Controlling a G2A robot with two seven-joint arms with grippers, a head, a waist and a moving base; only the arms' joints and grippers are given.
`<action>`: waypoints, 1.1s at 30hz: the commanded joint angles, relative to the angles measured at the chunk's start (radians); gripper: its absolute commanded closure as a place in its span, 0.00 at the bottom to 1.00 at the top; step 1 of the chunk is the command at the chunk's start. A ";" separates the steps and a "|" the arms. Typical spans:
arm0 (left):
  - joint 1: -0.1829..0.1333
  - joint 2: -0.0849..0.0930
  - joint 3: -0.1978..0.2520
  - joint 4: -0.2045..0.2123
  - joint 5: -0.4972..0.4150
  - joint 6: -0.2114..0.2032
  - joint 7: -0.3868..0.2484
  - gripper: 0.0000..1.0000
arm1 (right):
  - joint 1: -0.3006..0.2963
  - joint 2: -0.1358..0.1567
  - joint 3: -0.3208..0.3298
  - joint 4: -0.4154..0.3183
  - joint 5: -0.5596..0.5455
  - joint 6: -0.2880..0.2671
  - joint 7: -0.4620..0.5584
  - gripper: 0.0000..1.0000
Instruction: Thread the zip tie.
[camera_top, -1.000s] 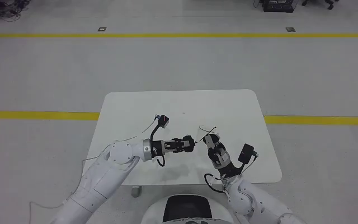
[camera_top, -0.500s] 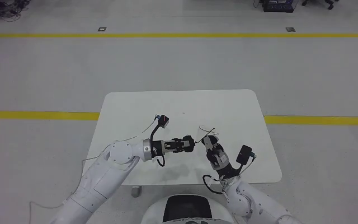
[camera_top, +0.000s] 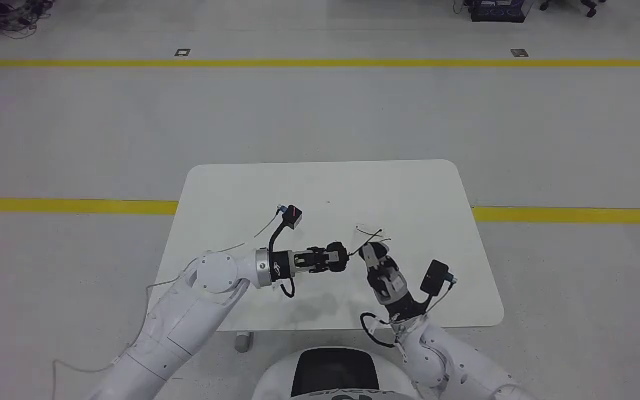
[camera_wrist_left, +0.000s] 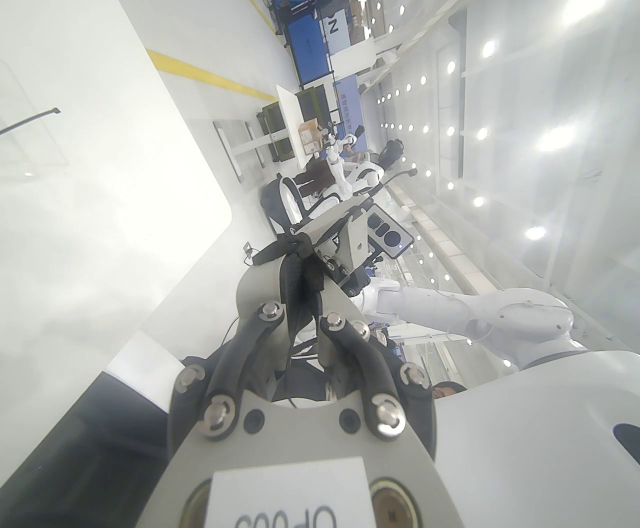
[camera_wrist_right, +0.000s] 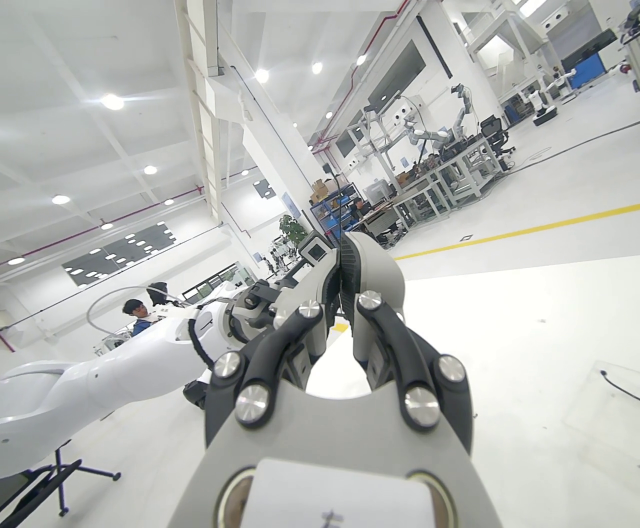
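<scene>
Table (camera_top: 300, 190): left gripper (camera_top: 338, 256) and right gripper (camera_top: 366, 250), tips nearly meeting above it, each clenched on the zip tie (camera_wrist_right: 335, 200).

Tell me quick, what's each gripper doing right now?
Left gripper: closed on something small and black, probably the zip tie.
Right gripper: closed, pinching the zip tie's thin strap.

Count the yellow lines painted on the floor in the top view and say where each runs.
2. The far yellow line crosses the floor well beyond the table. The near yellow line shows on both sides of the table, which hides its middle.
</scene>
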 joint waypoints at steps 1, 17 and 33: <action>0.000 0.000 0.000 0.000 0.000 0.000 0.000 1.00 | -0.002 0.000 -0.002 -0.001 -0.005 0.000 -0.011 1.00; 0.000 0.000 0.000 0.000 0.000 0.000 0.000 1.00 | 0.004 0.003 -0.004 0.012 0.008 0.000 -0.015 1.00; 0.000 0.000 0.000 0.000 0.000 0.000 0.000 1.00 | 0.015 0.000 -0.016 0.020 0.020 0.000 -0.007 1.00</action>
